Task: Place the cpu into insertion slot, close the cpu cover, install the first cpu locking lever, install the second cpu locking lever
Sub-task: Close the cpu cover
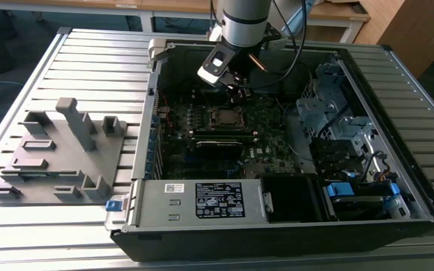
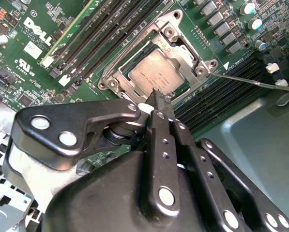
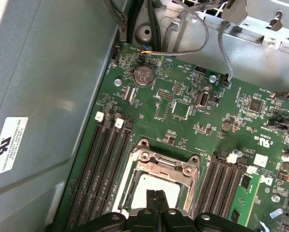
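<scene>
**Q:** Item count at the slot (image 1: 225, 117)?
**A:** One cpu (image 2: 153, 71), one cover (image 2: 171, 33), one lever (image 2: 250, 81), one gripper (image 2: 158, 98). Two banks of memory slots (image 3: 105, 159) flank the slot.

**Q:** Materials and shapes?
**A:** Cpu: flat square, dull grey metal top. Cover: thin silvery frame with a square window. Lever: thin straight wire rod, reaching away from the slot's corner. Gripper: glossy black link plates with silver pins.

**Q:** Contents?
**A:** The cpu sits in the slot. The cover lies over it, and the cpu top shows through the window. The slot is on the green board (image 3: 192, 130) inside the open case (image 1: 293, 244).

**Q:** Gripper condition?
**A:** Fingers pressed together with nothing between them. The tips are above the slot, at the cpu's edge. Contact cannot be confirmed.
</scene>
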{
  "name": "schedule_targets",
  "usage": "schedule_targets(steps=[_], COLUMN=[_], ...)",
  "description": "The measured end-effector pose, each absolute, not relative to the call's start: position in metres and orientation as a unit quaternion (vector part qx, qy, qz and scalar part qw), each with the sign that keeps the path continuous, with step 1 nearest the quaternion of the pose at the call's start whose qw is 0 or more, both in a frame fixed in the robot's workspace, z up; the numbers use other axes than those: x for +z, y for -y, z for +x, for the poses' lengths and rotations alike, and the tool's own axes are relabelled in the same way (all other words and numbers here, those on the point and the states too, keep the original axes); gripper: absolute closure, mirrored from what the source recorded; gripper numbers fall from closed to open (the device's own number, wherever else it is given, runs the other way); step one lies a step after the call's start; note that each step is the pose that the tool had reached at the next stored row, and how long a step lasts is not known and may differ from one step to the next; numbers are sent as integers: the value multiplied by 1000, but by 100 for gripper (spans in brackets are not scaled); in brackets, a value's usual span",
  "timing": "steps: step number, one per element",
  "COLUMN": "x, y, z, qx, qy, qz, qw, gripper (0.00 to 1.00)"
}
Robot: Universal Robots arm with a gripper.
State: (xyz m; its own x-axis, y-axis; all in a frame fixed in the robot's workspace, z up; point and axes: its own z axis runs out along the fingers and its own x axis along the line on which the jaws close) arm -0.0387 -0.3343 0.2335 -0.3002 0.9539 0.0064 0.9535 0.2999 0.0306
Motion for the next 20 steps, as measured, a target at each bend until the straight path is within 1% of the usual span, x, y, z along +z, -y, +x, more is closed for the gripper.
schedule_targets(steps=[20], x=[233], y=[334], z=[-39], qx=[14], qy=[-827], qz=[562], qw=[6], gripper=[90])
